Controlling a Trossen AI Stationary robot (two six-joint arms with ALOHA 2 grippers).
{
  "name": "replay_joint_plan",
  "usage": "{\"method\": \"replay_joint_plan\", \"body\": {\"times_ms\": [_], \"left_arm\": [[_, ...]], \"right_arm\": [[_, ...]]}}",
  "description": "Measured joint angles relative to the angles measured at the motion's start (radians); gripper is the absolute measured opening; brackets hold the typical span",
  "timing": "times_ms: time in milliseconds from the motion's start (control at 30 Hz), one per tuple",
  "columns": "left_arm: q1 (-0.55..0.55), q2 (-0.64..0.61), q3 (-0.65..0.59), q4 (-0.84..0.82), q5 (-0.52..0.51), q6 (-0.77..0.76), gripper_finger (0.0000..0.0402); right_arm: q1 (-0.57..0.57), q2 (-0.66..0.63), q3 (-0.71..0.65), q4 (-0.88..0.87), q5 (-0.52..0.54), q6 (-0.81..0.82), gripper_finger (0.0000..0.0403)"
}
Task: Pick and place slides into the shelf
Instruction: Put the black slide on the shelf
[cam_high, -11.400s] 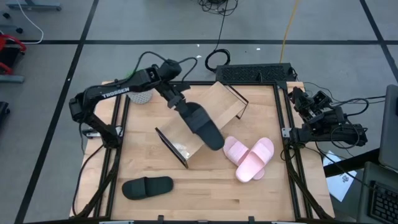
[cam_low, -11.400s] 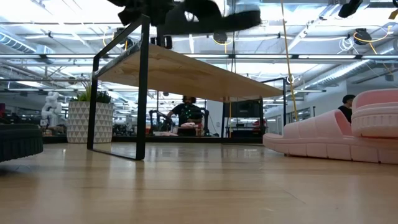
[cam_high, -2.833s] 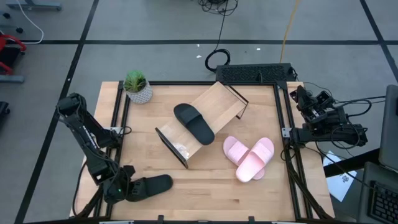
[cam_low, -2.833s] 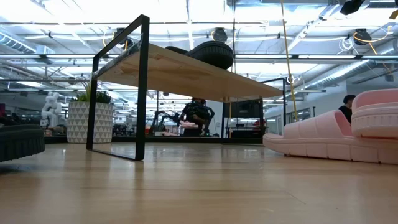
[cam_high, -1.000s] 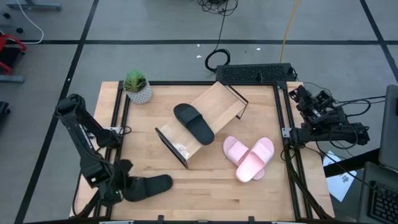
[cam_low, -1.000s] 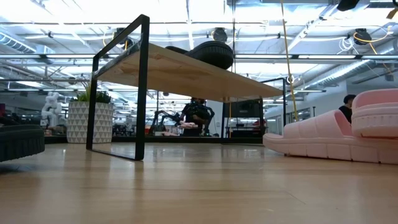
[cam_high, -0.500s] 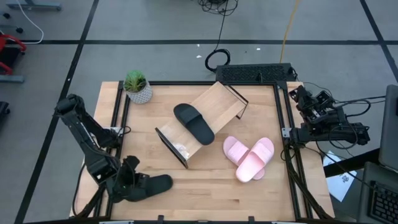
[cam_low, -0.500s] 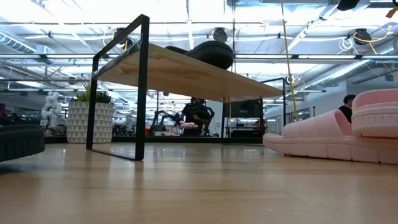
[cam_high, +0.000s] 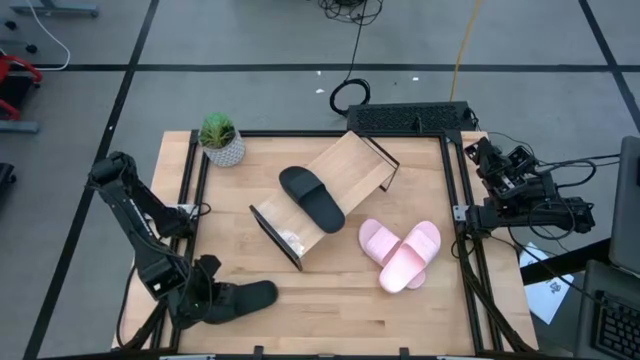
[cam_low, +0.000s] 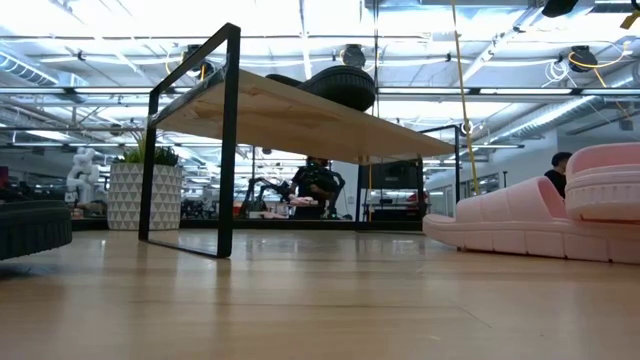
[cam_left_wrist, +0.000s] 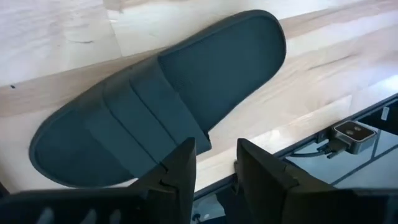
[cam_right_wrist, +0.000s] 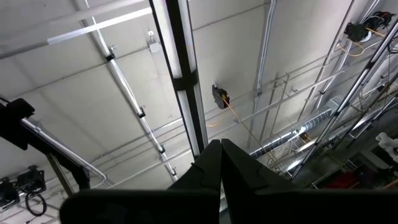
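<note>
One black slide (cam_high: 312, 198) lies sole-down on the top board of the wooden shelf (cam_high: 350, 170), which stands slantwise in the middle of the table. The second black slide (cam_left_wrist: 155, 106) lies flat on the table near its front left corner. My left gripper (cam_left_wrist: 216, 171) hangs open just over that slide's near side, by the strap, with only table between its fingers. The pink pair (cam_high: 400, 253) lies right of the shelf, one slide partly on the other. My right gripper (cam_right_wrist: 221, 149) is shut and points up at the ceiling, off the table's right edge.
A potted plant (cam_high: 220, 140) stands at the far left corner. The table's dark frame rail (cam_left_wrist: 348, 134) runs close beside the near black slide. Bare wood lies between that slide and the shelf. In the low view the pink slides (cam_low: 560, 220) fill the right side.
My left gripper has moved well toward the table's left and front, and down over the black slide at the front left. The slide has stayed where it was.
</note>
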Motion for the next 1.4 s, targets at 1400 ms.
{"method": "replay_joint_plan", "body": {"times_ms": [1400], "left_arm": [[0.075, 0.093, 0.0, 0.147, 0.115, 0.022, 0.0117]], "right_arm": [[0.0, 0.0, 0.0, -0.026, 0.005, -0.033, 0.0]]}}
